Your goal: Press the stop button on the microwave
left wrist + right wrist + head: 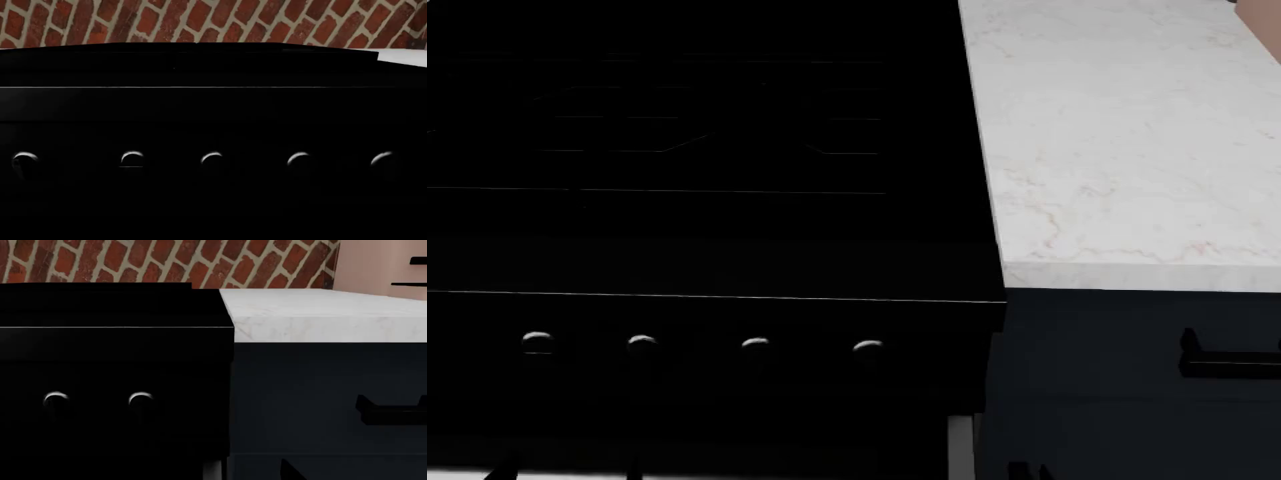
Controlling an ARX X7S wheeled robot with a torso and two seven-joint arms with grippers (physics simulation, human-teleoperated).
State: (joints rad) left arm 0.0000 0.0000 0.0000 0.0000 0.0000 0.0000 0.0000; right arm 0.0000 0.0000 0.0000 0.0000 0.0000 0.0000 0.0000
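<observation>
The microwave and its stop button do not show in any view. Only tips of the gripper fingers show, at the bottom of the head view and the right wrist view. A black stove [694,230] fills the left of the head view, with a row of knobs [642,344] along its front. The left wrist view faces the stove front [213,120] and its knobs [212,159] straight on. The right wrist view shows the stove's right end [113,365] with two knobs [141,399].
A white marble counter [1108,140] lies right of the stove, over dark blue cabinets [1121,370] with black handles [390,412]. A red brick wall [213,20] stands behind. A pink object [380,265] stands at the counter's far right.
</observation>
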